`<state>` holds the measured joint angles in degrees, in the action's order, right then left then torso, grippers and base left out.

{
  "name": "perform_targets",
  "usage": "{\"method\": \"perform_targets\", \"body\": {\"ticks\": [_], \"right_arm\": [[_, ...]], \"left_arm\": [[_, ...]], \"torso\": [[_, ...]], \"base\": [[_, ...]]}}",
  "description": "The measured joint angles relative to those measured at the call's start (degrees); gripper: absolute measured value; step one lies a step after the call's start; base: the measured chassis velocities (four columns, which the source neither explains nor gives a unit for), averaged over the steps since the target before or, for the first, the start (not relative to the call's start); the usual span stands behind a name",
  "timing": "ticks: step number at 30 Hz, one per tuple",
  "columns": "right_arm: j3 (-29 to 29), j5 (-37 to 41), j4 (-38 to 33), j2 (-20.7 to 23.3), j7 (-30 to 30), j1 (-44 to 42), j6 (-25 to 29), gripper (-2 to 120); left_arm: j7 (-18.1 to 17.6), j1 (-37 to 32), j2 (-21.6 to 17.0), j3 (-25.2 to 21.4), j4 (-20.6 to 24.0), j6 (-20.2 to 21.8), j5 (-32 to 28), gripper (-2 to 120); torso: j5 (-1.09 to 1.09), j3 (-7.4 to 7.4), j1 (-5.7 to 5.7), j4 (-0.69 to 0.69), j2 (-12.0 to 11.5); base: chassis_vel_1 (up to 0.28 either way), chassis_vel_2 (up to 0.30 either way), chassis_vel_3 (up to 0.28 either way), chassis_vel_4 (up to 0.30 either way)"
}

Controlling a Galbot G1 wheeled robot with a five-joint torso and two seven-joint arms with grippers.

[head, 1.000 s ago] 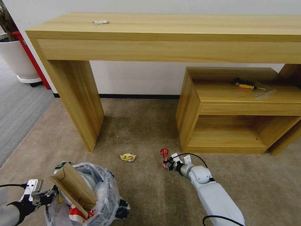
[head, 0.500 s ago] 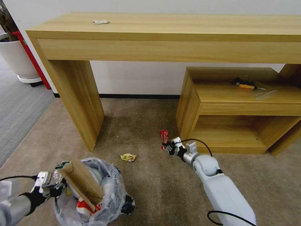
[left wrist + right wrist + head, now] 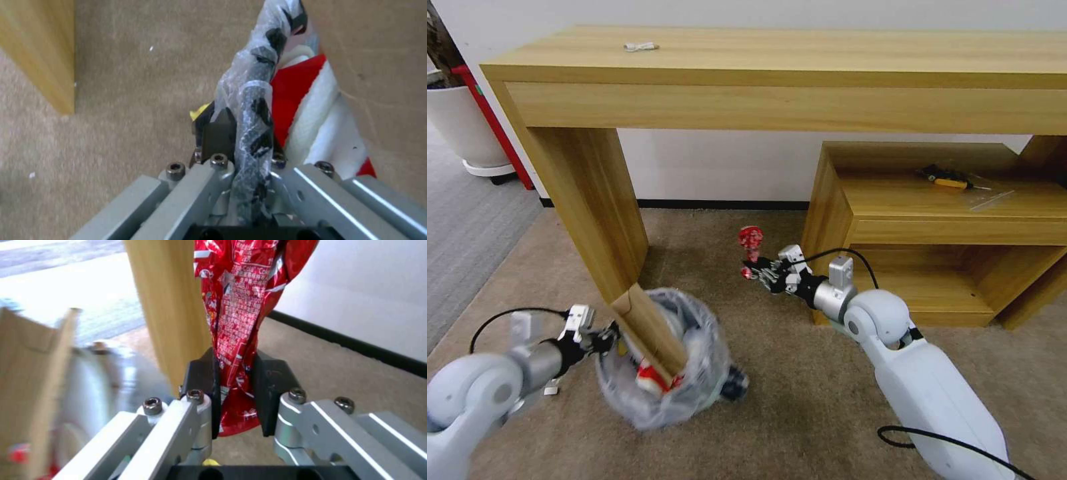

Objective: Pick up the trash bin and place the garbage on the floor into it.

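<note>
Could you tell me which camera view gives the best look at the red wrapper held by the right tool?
The right wrist view: the red wrapper fills the centre, pinched between the right tool. The head view shows it small above the carpet; the left wrist view shows the trash bin instead.

The long table stands against the wall, with a small cable on its top toward the left. Under its right half sits a low shelf unit, a screwdriver lying on its top. The trash bin hangs above the floor just before the table's left leg, held at its rim by the left gripper; a cardboard strip stands in it. To its right, the right gripper holds a wrapper up before the shelf unit's left side. A plant pot stands far left, behind.
</note>
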<state>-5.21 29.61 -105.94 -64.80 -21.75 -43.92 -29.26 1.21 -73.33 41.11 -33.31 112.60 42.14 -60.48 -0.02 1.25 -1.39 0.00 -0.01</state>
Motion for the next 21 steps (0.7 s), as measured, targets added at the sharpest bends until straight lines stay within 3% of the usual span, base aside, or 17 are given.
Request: {"method": "perform_targets", "body": {"ticks": [11,13,15,21], "right_arm": [[10.2,3.7,-0.9,-1.0,2.4,7.7,-1.8,14],[10.6,3.7,-0.8,-1.0,2.5,7.9,-1.8,14],[12.5,3.9,-0.5,-0.9,3.2,8.5,-2.6,14],[14.1,5.1,-1.7,-0.1,4.6,8.3,-4.6,14]], "left_arm": [[-0.3,13.0,-2.1,9.5,-5.0,0.0,-2.5,0],[-0.3,13.6,-2.1,10.0,-5.3,0.0,-2.7,0],[-0.8,17.7,-2.1,13.6,-6.7,0.0,-4.0,0],[-1.3,20.3,-2.0,16.2,-7.7,0.0,-5.2,0]], "torso": [[-0.01,0.00,0.00,0.02,0.0],[-0.01,0.00,0.00,0.01,0.0],[0.00,0.00,0.00,0.00,0.0],[0.00,-0.01,0.00,-0.02,0.0]], "base": [[0.000,0.000,0.000,0.000],[0.000,0.000,0.000,0.000],[0.000,0.000,0.000,0.000],[0.000,0.000,0.000,0.000]]}}
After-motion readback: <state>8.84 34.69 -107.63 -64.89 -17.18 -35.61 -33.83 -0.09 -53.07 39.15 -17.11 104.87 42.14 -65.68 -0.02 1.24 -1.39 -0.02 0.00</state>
